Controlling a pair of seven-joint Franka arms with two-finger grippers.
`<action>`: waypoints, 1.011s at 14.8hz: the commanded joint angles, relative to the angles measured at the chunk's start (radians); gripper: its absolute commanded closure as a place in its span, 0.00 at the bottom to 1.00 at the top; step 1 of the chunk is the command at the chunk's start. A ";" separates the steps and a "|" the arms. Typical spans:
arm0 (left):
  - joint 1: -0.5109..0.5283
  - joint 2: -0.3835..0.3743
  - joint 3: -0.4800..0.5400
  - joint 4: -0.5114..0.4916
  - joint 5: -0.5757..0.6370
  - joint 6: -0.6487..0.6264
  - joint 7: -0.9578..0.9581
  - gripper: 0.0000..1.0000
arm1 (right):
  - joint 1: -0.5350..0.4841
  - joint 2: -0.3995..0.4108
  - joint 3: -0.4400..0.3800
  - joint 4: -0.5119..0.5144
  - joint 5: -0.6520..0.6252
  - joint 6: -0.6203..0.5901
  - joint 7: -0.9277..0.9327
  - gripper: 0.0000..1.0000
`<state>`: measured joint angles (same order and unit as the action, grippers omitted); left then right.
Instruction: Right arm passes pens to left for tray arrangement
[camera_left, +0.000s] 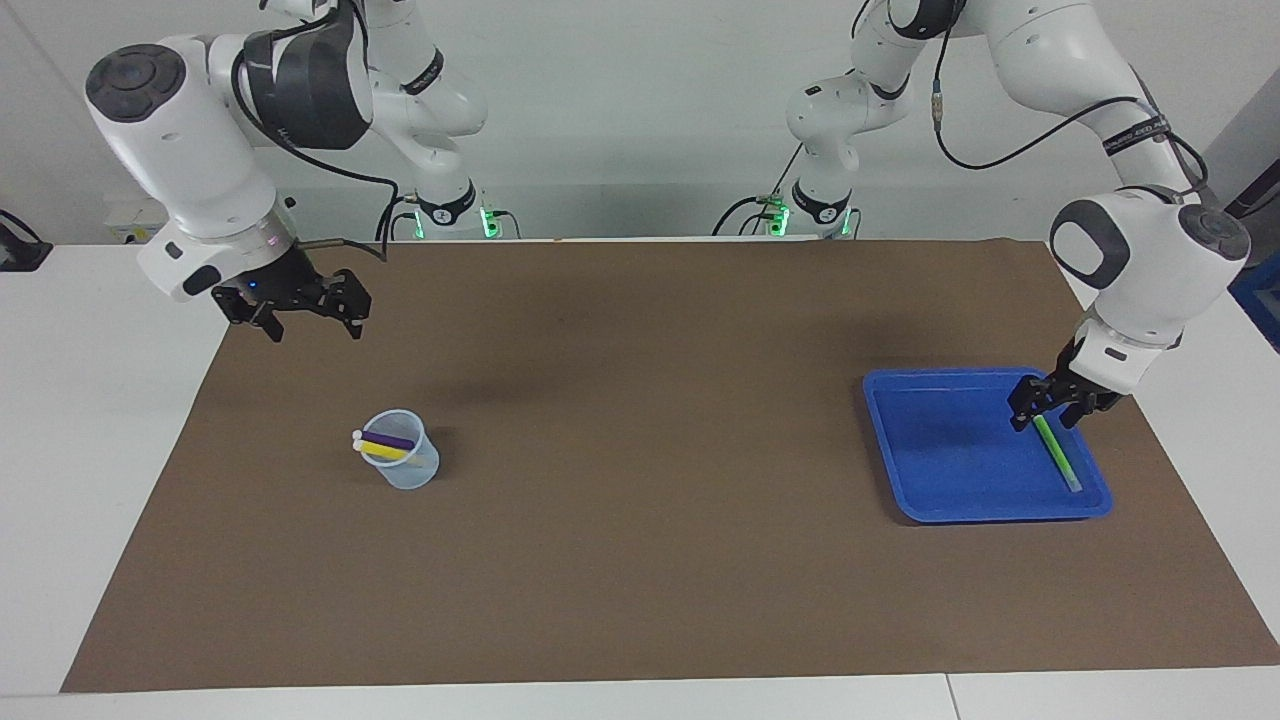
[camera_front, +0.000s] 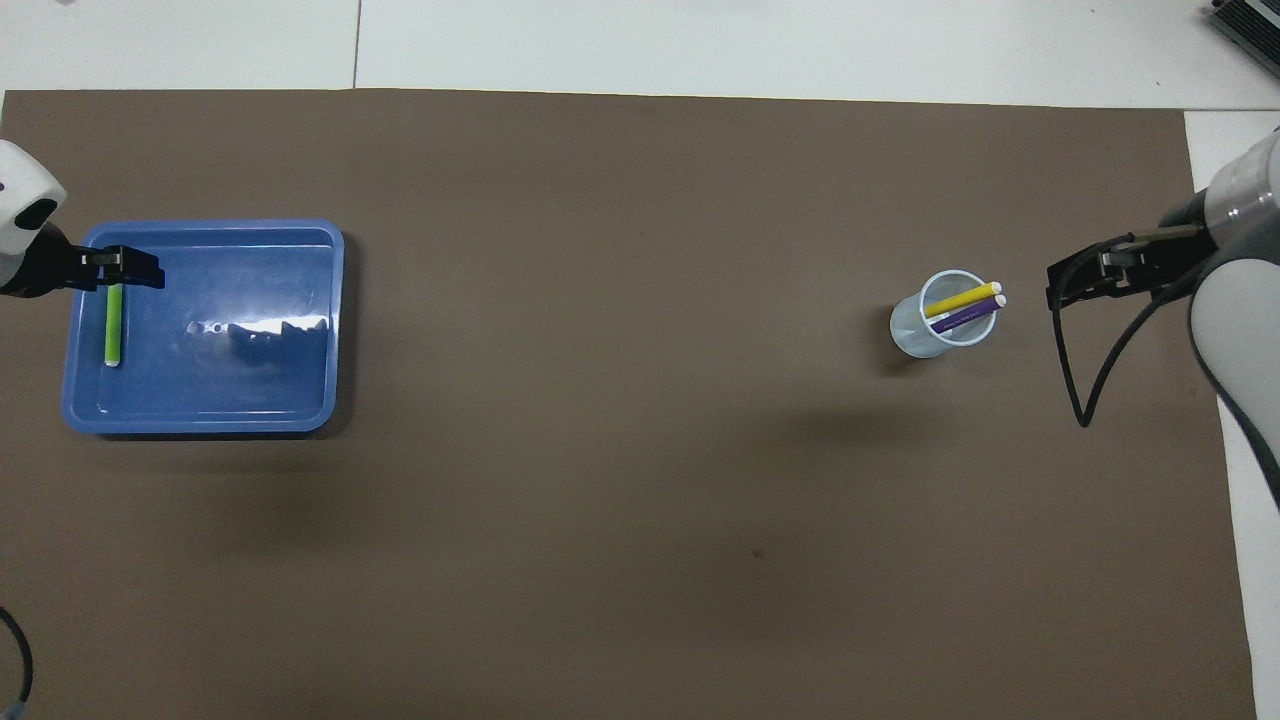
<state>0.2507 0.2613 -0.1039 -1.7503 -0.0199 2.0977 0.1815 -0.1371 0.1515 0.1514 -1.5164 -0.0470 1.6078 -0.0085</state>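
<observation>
Going by the facing view: at ten o'clock the right gripper (camera_left: 310, 322) is hanging over the mat (camera_left: 640, 560), fingers spread, gripping nothing. At eight o'clock the cup (camera_left: 405, 462) is holding the yellow pen (camera_left: 385, 452) and purple pen (camera_left: 390, 440). At three o'clock the left gripper (camera_left: 1047, 412) is hovering released over the green pen (camera_left: 1058, 456), which is lying in the tray (camera_left: 950, 450).

A brown mat (camera_left: 640, 480) covers most of the white desk (camera_left: 100, 400), leaving bare white strips along the edges. A plain pale wall (camera_left: 620, 110) rises past the desk's edge.
</observation>
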 joint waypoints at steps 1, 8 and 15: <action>-0.004 -0.071 0.010 -0.015 -0.017 -0.100 -0.007 0.01 | -0.013 -0.023 0.008 -0.021 -0.007 -0.002 -0.016 0.00; -0.042 -0.246 0.001 -0.012 -0.020 -0.363 -0.098 0.00 | -0.032 -0.038 0.008 -0.051 -0.007 0.003 -0.024 0.00; -0.073 -0.361 -0.008 0.006 -0.031 -0.521 -0.140 0.00 | -0.087 0.005 0.010 -0.148 0.052 0.230 -0.174 0.00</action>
<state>0.1837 -0.0615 -0.1209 -1.7456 -0.0337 1.6317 0.0498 -0.2091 0.1416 0.1489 -1.6190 -0.0203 1.7625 -0.1393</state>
